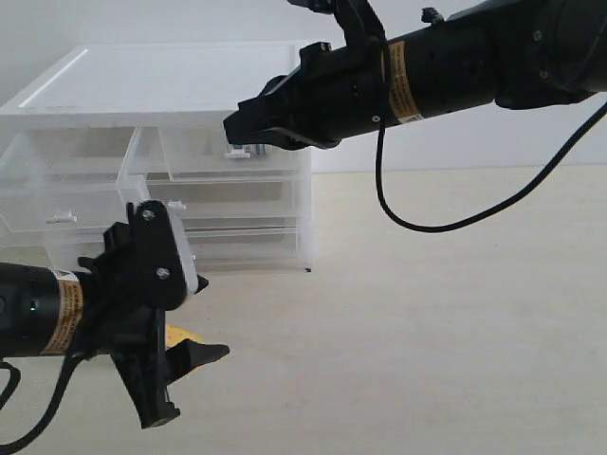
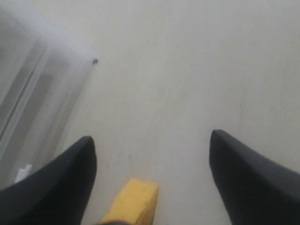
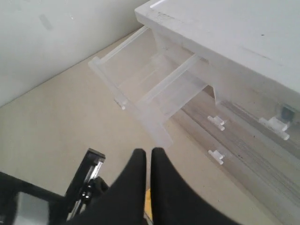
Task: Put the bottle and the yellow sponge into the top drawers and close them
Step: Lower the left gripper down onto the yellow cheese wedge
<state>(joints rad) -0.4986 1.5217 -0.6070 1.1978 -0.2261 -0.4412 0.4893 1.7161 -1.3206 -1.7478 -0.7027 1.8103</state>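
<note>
The yellow sponge (image 1: 180, 335) lies on the table under my left gripper (image 1: 182, 383), which is open. In the left wrist view the sponge (image 2: 133, 201) sits between the spread fingers (image 2: 70, 178), touching neither, and the left gripper (image 2: 151, 140) holds nothing. The top left drawer (image 1: 57, 190) is pulled out and looks empty (image 3: 140, 84). The top right drawer (image 1: 232, 156) sits in the cabinet. My right gripper (image 1: 232, 128) is shut and empty, right by that drawer's handle (image 1: 243, 149). The right gripper's (image 3: 149, 152) fingers press together. The bottle is in the top right drawer; its dark teal body shows through the clear front by the handle.
The white-topped clear cabinet (image 1: 161, 81) stands at the back left, with two full-width drawers (image 1: 247, 223) below the top ones. A pale wall rises behind the beige table (image 1: 427, 332). The left arm (image 3: 70, 197) shows in the right wrist view.
</note>
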